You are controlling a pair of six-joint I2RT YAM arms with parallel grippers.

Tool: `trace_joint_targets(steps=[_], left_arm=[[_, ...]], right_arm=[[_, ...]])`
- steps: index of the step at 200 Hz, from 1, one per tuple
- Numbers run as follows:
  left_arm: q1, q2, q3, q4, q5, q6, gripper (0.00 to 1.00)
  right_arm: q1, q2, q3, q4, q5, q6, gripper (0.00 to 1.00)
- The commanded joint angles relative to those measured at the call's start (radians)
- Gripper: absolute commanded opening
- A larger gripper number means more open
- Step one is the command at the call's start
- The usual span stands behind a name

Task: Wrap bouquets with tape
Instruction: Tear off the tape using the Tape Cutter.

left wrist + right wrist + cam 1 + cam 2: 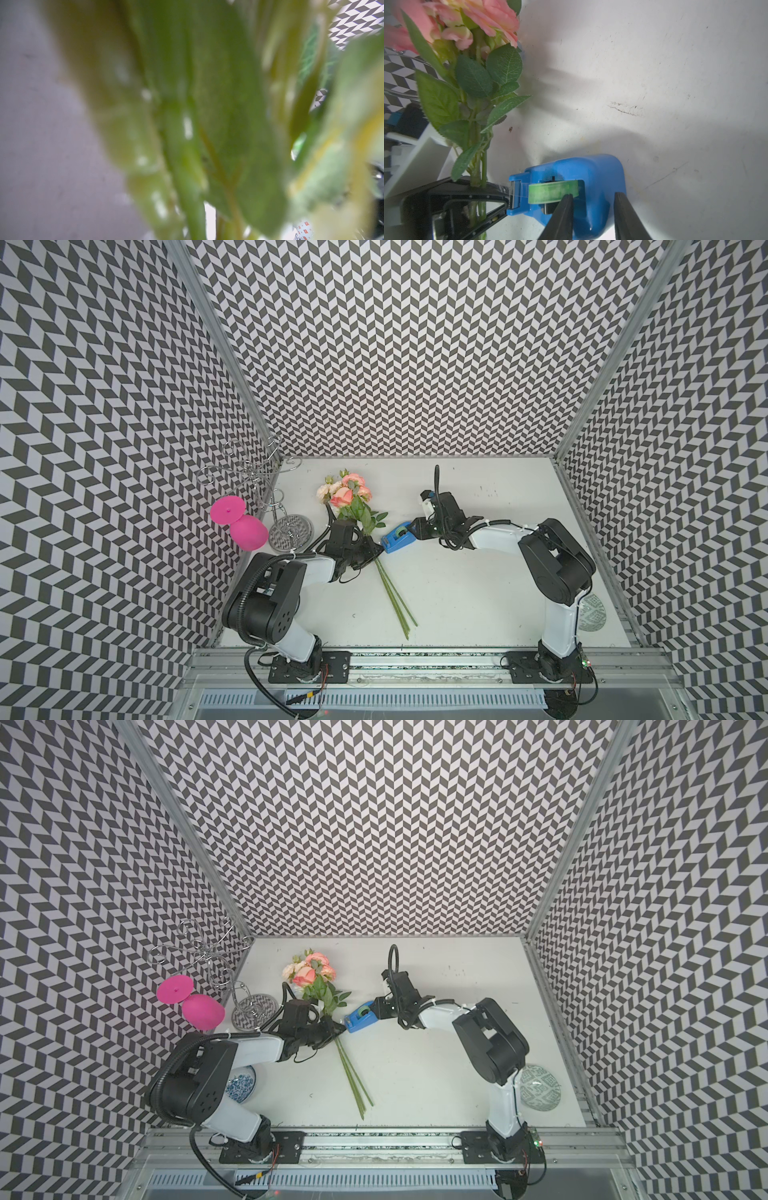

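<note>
While the left end effector is clamped tight on the stems of the bouquets just below the leaves, near the middle of the counter, the right end effector pinches the blue dispenser of the tape by its sides. The dispenser's cutter end sits right against the left one's tip. The tape's loose end could stick to that end effector instead of the stems, and pulling it might drag the thin stems askew.

The bouquets, three thin green stems bearing leaves and pink, peach and white blooms, slant across mid-surface, blooms toward the far edge. The blue tape dispenser, with its pale green roll, is just beside them, its cutter end toward the stems.
</note>
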Motion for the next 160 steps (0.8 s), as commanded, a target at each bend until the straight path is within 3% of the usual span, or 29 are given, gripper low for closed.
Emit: trace_joint_targets(steps=[1, 33, 78, 132, 160], left_arm=[[0.004, 0.017, 0.023, 0.070, 0.017, 0.000, 0.00], [0.006, 0.029, 0.017, 0.085, 0.025, 0.005, 0.00], [0.005, 0.059, -0.008, 0.164, 0.062, -0.024, 0.00], [0.007, 0.063, -0.017, 0.189, 0.074, -0.029, 0.00], [0.007, 0.065, -0.016, 0.199, 0.083, -0.032, 0.00]], right_arm=[[-0.003, -0.002, -0.033, -0.045, 0.022, -0.020, 0.34], [0.009, -0.096, -0.041, -0.034, 0.033, -0.031, 0.37], [0.127, -0.138, 0.056, -0.112, 0.174, -0.101, 0.38], [0.224, -0.012, 0.203, -0.139, 0.115, -0.102, 0.29], [0.251, 0.034, 0.221, -0.146, 0.151, -0.096, 0.24]])
